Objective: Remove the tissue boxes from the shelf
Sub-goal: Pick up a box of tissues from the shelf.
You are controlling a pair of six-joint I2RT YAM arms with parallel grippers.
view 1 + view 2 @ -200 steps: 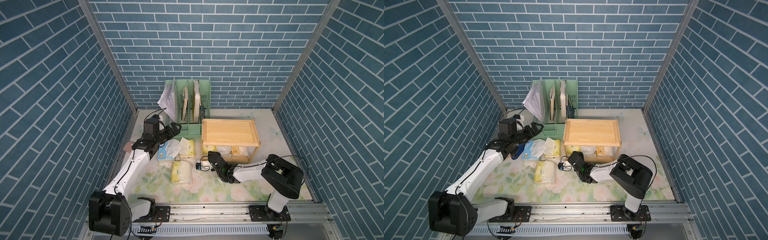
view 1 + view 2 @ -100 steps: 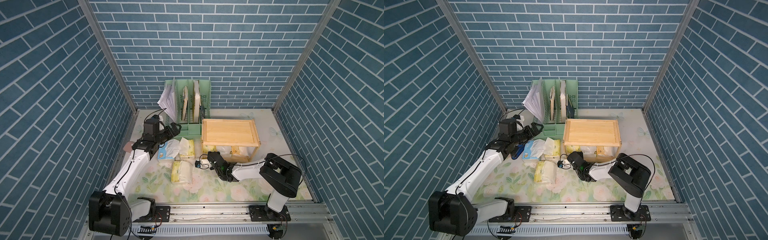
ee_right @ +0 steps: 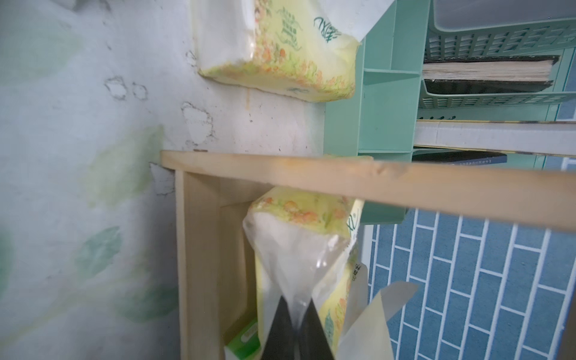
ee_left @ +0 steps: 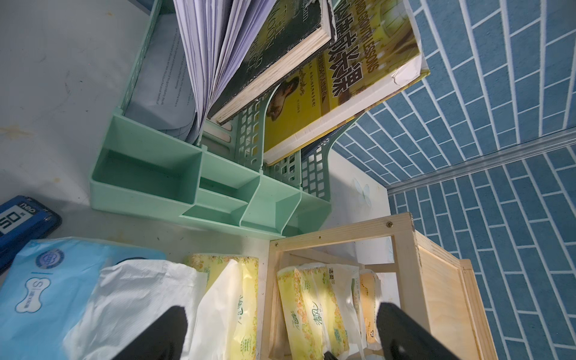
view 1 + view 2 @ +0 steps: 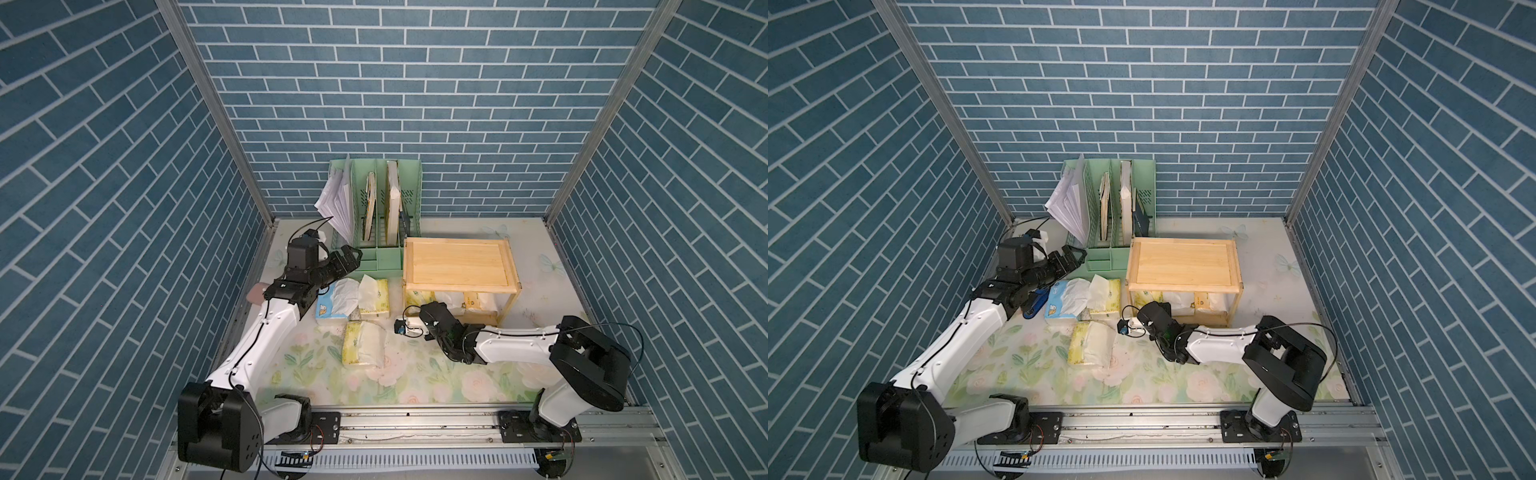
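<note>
Pinching the wrapper end of a pale yellow tissue pack (image 3: 307,218) inside the shelf (image 5: 459,259) w/ right claw (image 3: 296,307) clenched. And left claw (image 5: 348,259) is released, hovering nxt to the shelf near 3 loose packs (image 5: 361,343).

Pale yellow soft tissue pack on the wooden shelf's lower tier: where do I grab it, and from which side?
Grip the pale yellow soft tissue pack by its crimped clear-plastic end flap, which faces the open front of the light wooden shelf. Come in low from that front: the top board covers it from above. The right gripper is shut on that flap, so this hold looks workable.
</note>
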